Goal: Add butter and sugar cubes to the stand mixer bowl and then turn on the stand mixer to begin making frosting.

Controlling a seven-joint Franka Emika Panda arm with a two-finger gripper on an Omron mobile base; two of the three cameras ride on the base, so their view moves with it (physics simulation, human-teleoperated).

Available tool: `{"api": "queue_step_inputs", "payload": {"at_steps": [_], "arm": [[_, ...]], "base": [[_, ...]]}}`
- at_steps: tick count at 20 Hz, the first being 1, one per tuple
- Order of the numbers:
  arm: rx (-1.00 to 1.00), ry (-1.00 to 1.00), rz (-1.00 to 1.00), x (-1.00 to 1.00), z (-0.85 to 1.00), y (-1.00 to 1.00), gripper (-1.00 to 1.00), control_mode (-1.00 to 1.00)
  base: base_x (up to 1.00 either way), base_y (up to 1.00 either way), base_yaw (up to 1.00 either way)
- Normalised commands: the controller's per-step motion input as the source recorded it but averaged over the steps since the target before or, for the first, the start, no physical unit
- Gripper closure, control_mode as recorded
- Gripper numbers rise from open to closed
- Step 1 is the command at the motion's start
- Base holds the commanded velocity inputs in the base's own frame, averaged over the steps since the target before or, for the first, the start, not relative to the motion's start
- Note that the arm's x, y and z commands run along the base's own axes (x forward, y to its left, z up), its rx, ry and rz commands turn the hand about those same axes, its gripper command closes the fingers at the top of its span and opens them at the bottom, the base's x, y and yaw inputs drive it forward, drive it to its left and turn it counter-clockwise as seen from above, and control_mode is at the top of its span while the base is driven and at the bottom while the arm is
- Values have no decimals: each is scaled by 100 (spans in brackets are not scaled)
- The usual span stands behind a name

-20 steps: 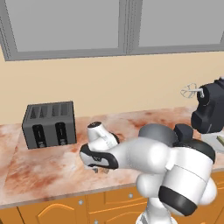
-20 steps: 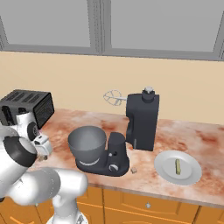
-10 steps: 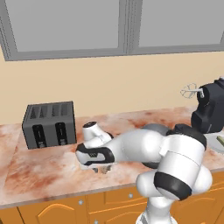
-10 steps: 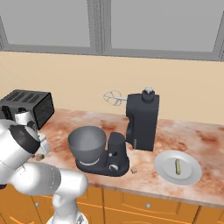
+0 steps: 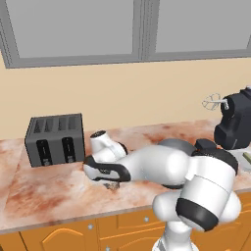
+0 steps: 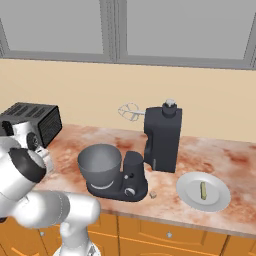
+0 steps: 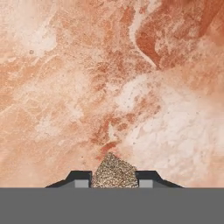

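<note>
Hand view: jaws (image 7: 114, 181) clenched on a sugar cube (image 7: 114, 171), low over the worktop (image 7: 109, 78).
Bowl (image 6: 100, 162): looks empty.
Butter (image 6: 203, 189): on its plate (image 6: 190, 197).
Left: both additions, switching on the mixer (image 6: 161, 137).

Both base views look forward and down from behind the arm, sharing the surface (image 5: 49, 191) and toaster (image 6: 35, 120); the hand view looks closely down onto it.

Mottled reddish-pink and cream marble counter (image 7: 131, 78), tan-grey speckled sugar cube (image 7: 114, 172) between dark fingertips (image 7: 79, 177), dark grey four-slot toaster (image 5: 55, 138), charcoal-black stand mixer (image 6: 161, 137) with silver wire whisk (image 6: 130, 111), grey metal bowl (image 6: 100, 162), pale yellow-olive butter stick (image 6: 203, 189) on white plate (image 6: 220, 197), orange-brown wooden cabinets (image 6: 165, 235).
</note>
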Motion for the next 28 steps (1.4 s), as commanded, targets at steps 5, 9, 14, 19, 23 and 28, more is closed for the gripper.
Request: {"api": "queue_step_inputs", "payload": {"at_steps": [5,9,14,19,23,28], "arm": [[0,-23,-4,-44,96,-49,100,-100],[0,-8,-7,-26,95,-86,100,-100],[0,0,-8,-11,94,-87,100,-100],[2,0,-6,-3,98,-68,100,-100],[0,0,-4,1,43,-71,100,-100],[0,-2,0,10,-7,-56,100,-100]], "base": [[0,0,0],[0,0,0],[0,0,0],[0,0,0],[0,0,0],[0,0,0]]}}
